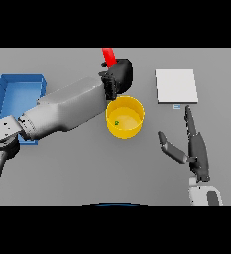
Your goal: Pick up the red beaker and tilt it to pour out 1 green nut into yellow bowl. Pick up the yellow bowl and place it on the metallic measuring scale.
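Left hand curled round the red beaker, held just behind the far rim of the yellow bowl; only the beaker's upper part visible, leaning slightly left above the hand. One green nut lying inside the bowl, toward its near left. Right hand held above the bench to the bowl's right, fingers straight and spread, holding nothing. Metallic measuring scale farther back on the right, well apart from the bowl. Blue tray at far left, partly hidden by the left arm.

Judging by the nut in the bowl, pouring looks done; setting the beaker aside and lifting the bowl seem next. Risks from here: further nuts spilling out if the beaker tips again over the bowl, spoiling the count. Left forearm hanging close over the bowl's left rim, so a careless withdrawal could knock or drag the bowl. A one-sided grasp on the smooth rim might tilt the bowl and roll the nut out. Setting down off-centre on the scale could leave the bowl overhanging its edge.
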`<action>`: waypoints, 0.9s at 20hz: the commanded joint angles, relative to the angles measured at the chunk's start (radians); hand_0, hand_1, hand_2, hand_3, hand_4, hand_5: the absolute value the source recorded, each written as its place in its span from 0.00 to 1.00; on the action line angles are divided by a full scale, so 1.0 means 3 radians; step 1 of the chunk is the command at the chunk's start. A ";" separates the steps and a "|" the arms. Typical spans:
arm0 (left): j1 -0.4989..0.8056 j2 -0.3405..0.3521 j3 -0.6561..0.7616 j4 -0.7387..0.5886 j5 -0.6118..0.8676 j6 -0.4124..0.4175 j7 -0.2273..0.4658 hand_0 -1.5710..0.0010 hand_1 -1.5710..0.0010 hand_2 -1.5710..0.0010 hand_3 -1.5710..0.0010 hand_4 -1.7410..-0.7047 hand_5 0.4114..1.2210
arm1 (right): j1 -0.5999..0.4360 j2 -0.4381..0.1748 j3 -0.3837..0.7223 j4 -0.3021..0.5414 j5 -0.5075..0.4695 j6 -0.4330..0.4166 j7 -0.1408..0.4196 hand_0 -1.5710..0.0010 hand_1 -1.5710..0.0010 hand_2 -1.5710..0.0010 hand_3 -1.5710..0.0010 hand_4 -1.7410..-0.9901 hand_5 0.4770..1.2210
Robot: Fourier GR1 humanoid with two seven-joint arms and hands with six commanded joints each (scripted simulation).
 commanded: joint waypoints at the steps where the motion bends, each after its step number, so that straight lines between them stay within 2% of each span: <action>1: -0.0076 0.0040 0.0049 0.0005 0.0053 0.0007 -0.0062 0.00 0.00 0.00 0.00 0.01 1.00 | 0.0027 0.0007 0.0001 -0.0010 -0.0016 0.0005 -0.0034 1.00 1.00 1.00 1.00 0.71 0.15; 2: -0.0169 0.0086 0.0098 0.0055 0.0080 0.0061 -0.0058 0.00 0.00 0.00 0.00 0.01 1.00 | 0.0006 -0.0004 -0.0003 -0.0024 -0.0008 0.0001 -0.0028 1.00 1.00 1.00 1.00 0.71 0.15; 3: -0.0268 0.0118 0.0161 0.0109 0.0114 0.0113 -0.0034 0.00 0.00 0.00 0.05 0.01 1.00 | -0.0009 0.0008 0.0025 -0.0063 0.0024 -0.0011 -0.0028 1.00 1.00 1.00 1.00 0.72 0.15; 4: -0.0343 0.0154 0.0205 0.0185 0.0146 0.0137 -0.0022 0.00 0.00 0.11 0.04 0.06 1.00 | -0.0037 0.0007 0.0009 -0.0027 0.0024 -0.0022 -0.0005 1.00 1.00 1.00 1.00 0.72 0.15; 6: -0.0552 0.0283 0.0358 0.0348 0.0274 0.0276 -0.0129 0.00 0.00 0.07 0.34 0.04 1.00 | -0.0063 -0.0006 -0.0027 -0.0011 -0.0049 0.0008 -0.0014 1.00 1.00 1.00 1.00 0.74 0.16; 8: -0.0717 0.0363 0.0516 0.0519 0.0416 0.0322 -0.0111 0.00 0.00 0.04 0.22 0.03 1.00 | -0.0093 -0.0005 -0.0047 0.0041 -0.0114 0.0047 -0.0025 1.00 1.00 1.00 1.00 0.75 0.16; 11: -0.0824 0.0433 0.0911 0.0846 0.0803 0.0283 0.0117 0.00 0.00 0.02 0.11 0.02 1.00 | -0.0058 0.0024 -0.0027 0.0017 -0.0186 0.0105 -0.0078 1.00 1.00 1.00 1.00 0.73 0.16; 13: -0.0796 0.0570 0.1281 0.1072 0.1182 0.0340 0.0311 0.00 0.00 0.01 0.12 0.01 1.00 | -0.0058 0.0016 -0.0020 -0.0010 -0.0214 0.0137 -0.0068 1.00 1.00 1.00 1.00 0.72 0.16; 14: -0.0744 0.0625 0.1462 0.1172 0.1378 0.0366 0.0503 0.00 0.00 0.01 0.13 0.01 1.00 | -0.0062 0.0024 -0.0023 0.0014 -0.0216 0.0132 -0.0065 1.00 1.00 1.00 1.00 0.71 0.16; 16: -0.0586 0.0803 0.1790 0.1275 0.1778 0.0559 0.0588 0.00 0.00 0.01 0.13 0.01 1.00 | -0.0099 0.0008 -0.0054 0.0090 -0.0266 0.0162 -0.0095 1.00 1.00 1.00 1.00 0.69 0.15; 18: -0.0402 0.0974 0.2047 0.1277 0.2142 0.0736 0.0577 0.00 0.00 0.00 0.11 0.00 1.00 | -0.0102 -0.0026 -0.0068 0.0088 -0.0238 0.0140 -0.0165 1.00 1.00 1.00 1.00 0.69 0.15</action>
